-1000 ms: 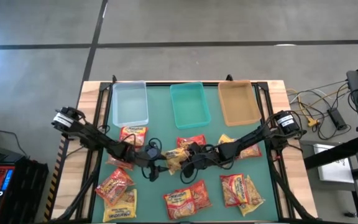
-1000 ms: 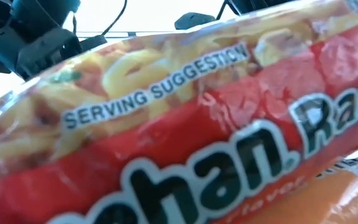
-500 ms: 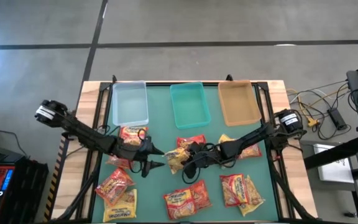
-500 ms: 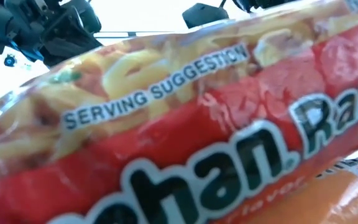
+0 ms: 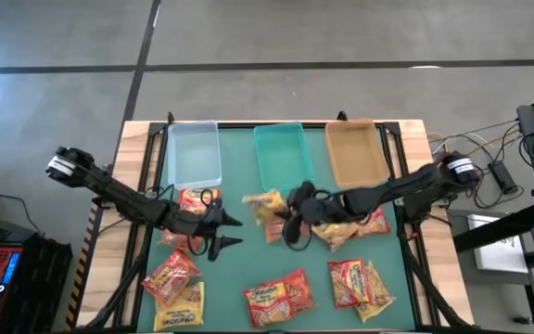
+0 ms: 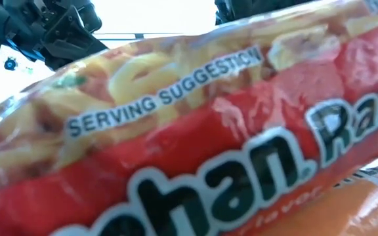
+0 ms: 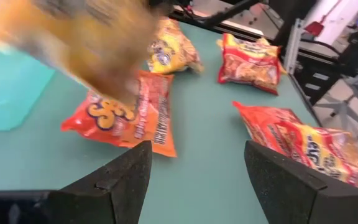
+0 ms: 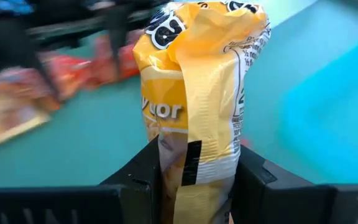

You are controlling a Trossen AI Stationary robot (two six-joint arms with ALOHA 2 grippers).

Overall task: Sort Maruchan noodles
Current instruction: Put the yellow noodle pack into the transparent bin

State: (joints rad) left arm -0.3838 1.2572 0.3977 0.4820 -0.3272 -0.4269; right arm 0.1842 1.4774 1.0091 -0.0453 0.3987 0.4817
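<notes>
The right gripper (image 8: 194, 180) pinches a yellow packet (image 8: 197, 81) of crinkly, glossy film between its two dark blocky fingers; from above the packet (image 5: 265, 204) hangs over the green mat (image 5: 248, 269) just in front of the teal tray (image 5: 282, 155), its print too small to read there. The left gripper (image 7: 197, 180) stands spread wide and empty, its wedge-shaped fingers well above the mat beside an orange-red packet (image 7: 129, 118) lying flat. Other packets lie scattered: one red and yellow (image 5: 280, 297) at the near edge, another (image 5: 360, 281) to its right, two (image 5: 171, 276) near the left corner. The clear tray (image 5: 194, 154) and tan tray (image 5: 355, 153) are shallow rounded rectangles flanking the teal one. In the low view a red packet (image 6: 195, 144) fills nearly the whole picture, hiding the table; its lettering is cut off. In the left wrist view a blurred yellow mass sits at the upper part, hard to make out.
</notes>
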